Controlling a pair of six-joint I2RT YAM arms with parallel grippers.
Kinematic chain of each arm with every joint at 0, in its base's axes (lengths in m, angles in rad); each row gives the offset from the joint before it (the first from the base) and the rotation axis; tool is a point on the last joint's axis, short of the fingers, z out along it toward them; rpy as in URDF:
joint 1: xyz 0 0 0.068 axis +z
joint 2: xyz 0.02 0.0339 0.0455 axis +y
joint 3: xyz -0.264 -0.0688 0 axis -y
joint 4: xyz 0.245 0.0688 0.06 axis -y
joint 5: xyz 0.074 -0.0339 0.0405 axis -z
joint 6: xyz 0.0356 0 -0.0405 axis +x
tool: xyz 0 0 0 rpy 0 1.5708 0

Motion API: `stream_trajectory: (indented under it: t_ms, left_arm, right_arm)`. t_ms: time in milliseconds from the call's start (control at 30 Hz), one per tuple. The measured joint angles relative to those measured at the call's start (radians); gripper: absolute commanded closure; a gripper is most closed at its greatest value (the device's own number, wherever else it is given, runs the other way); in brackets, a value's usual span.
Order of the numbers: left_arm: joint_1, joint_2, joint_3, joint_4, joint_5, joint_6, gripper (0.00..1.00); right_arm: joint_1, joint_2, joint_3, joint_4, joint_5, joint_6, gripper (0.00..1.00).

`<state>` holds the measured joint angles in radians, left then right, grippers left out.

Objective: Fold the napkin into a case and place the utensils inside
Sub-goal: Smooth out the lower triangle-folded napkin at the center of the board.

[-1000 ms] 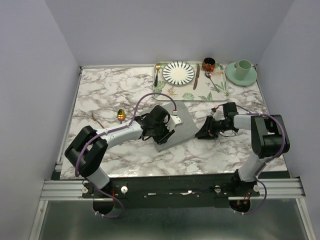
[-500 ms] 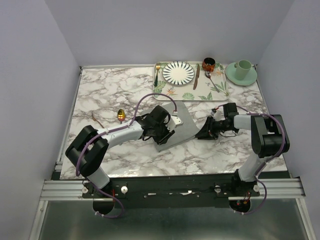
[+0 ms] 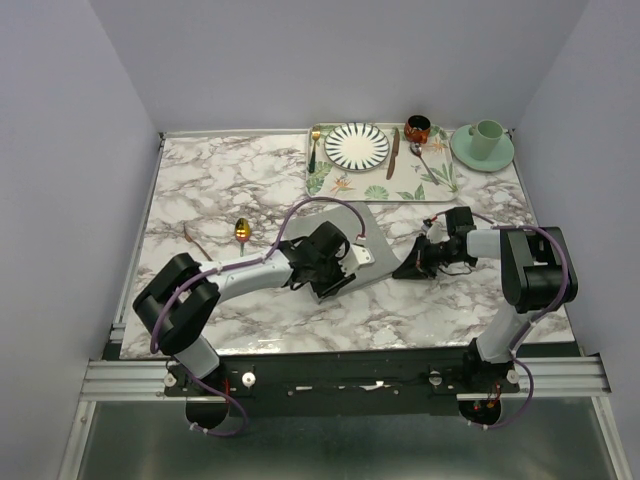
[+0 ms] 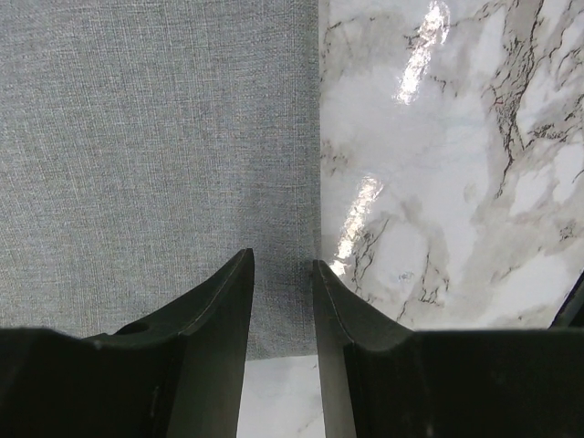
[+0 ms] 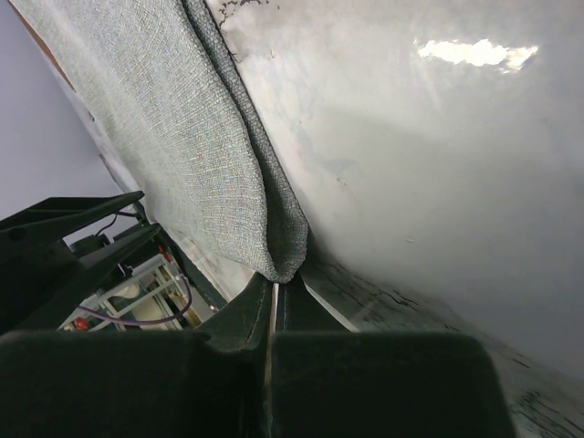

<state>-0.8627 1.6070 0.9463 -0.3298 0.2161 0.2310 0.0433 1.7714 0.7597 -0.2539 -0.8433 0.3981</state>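
The grey napkin (image 3: 362, 238) lies folded into a rough square on the marble, between the two arms. My left gripper (image 3: 337, 274) is over its near end; in the left wrist view the jaws (image 4: 283, 262) stand open above the napkin (image 4: 155, 137), astride its right edge. My right gripper (image 3: 402, 268) is low at the napkin's right corner. In the right wrist view it (image 5: 276, 279) is shut on the folded corner of the napkin (image 5: 196, 164). The gold-bowled spoon (image 3: 241, 230) and the thin pink fork (image 3: 196, 241) lie on the table to the left.
A leaf-patterned tray (image 3: 440, 186) at the back holds a striped plate (image 3: 357, 146), a dark-handled gold fork (image 3: 314, 148), a brown-handled knife (image 3: 394, 153), a small spoon (image 3: 420, 158) and a dark orange cup (image 3: 417, 127). A green cup on a saucer (image 3: 486, 140) stands at the back right.
My right gripper has closed on the napkin's corner. The left gripper has shifted a little right and nearer along the cloth.
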Motion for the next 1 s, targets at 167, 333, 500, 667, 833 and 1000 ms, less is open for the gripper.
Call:
stream_trajectory:
  t_ms: [167, 333, 500, 667, 833, 1000]
  left_arm:
    - [-0.026, 0.000, -0.012, 0.002, -0.022, 0.017, 0.62]
    - [-0.034, 0.000, -0.024, -0.005, -0.048, 0.029, 0.70]
    - [-0.034, 0.000, -0.025, -0.011, -0.071, 0.033, 0.79]
    - [-0.034, 0.000, -0.034, -0.012, -0.078, 0.035, 0.88]
    - [-0.034, 0.000, -0.051, -0.016, -0.078, 0.035, 0.91]
    - [-0.034, -0.004, -0.058, -0.016, -0.077, 0.035, 0.91]
  right_arm:
    - [-0.001, 0.000, 0.000, 0.000, 0.000, 0.000, 0.98]
    - [-0.001, 0.000, 0.000, 0.000, 0.000, 0.000, 0.99]
    - [-0.001, 0.000, 0.000, 0.000, 0.001, 0.000, 0.99]
    - [-0.001, 0.000, 0.000, 0.000, 0.001, 0.000, 0.99]
    - [-0.001, 0.000, 0.000, 0.000, 0.001, 0.000, 0.99]
    - [-0.001, 0.000, 0.000, 0.000, 0.001, 0.000, 0.99]
